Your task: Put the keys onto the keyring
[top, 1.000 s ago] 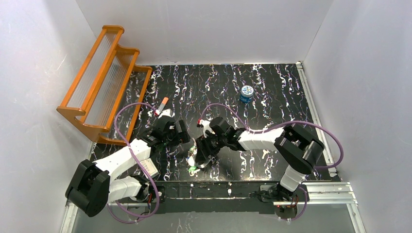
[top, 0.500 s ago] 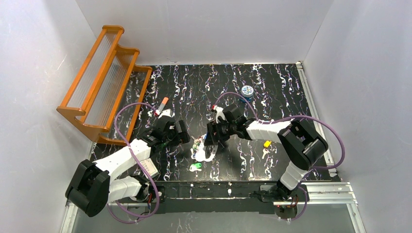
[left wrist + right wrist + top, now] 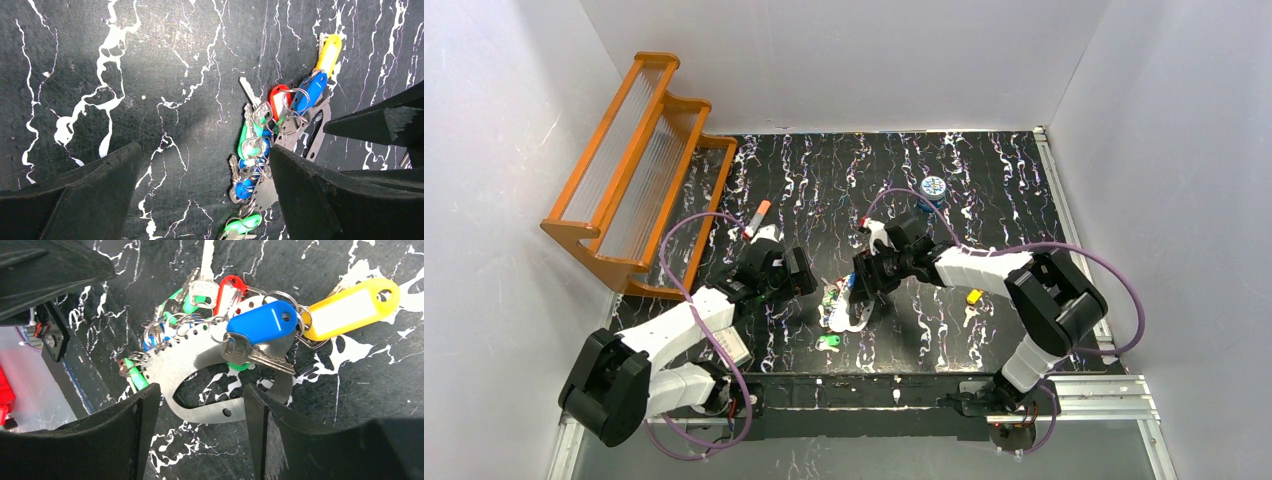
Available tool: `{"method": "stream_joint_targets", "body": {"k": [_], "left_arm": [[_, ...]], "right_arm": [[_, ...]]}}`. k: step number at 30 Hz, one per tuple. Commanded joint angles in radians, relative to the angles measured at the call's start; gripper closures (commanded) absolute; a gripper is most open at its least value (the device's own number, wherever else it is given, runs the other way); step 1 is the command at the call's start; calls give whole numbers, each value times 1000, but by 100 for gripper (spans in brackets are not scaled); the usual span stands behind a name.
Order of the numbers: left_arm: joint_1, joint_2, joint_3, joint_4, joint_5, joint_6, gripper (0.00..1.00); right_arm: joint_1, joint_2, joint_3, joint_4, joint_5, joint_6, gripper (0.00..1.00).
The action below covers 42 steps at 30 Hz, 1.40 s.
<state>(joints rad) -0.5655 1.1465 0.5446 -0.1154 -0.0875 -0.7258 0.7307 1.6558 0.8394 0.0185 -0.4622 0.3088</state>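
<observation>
Bright, even light from above; glare on the keyring, wrist-view foregrounds dark and blurred.

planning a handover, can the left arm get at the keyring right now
Probably yes: the left gripper is open beside the keyring with bare table between, though the right gripper is poised over it.

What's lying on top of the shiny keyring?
A blue-tagged key lies across the keyring, beside small wire rings. A green tag peeks from under its edge; the rest is covered.
</observation>
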Motion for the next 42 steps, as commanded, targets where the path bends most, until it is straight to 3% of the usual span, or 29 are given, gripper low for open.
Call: {"method": "stream_joint_targets", "body": {"k": [1,7,17,23,33,42], "left_arm": [[4,-4,-19,17,19,-17,4],[4,2,-17,33,29,-27,6],[4,6,-21,43,39,-34,7],[4,1,-23,41,40,-34,8],[5,-8,-28,29,31,-32,8],[4,-2,-25,24,36,-30,8]], "right_arm": [[1,-68,27,-17,-28,-2,32],[36,-77,75,-55,44,90,40],[186,27,232,-223,319,175,55],[201,75,284,-270,397,204,62],[205,117,294,-229,407,212,63],[157,124,284,-100,336,280,48]]}}
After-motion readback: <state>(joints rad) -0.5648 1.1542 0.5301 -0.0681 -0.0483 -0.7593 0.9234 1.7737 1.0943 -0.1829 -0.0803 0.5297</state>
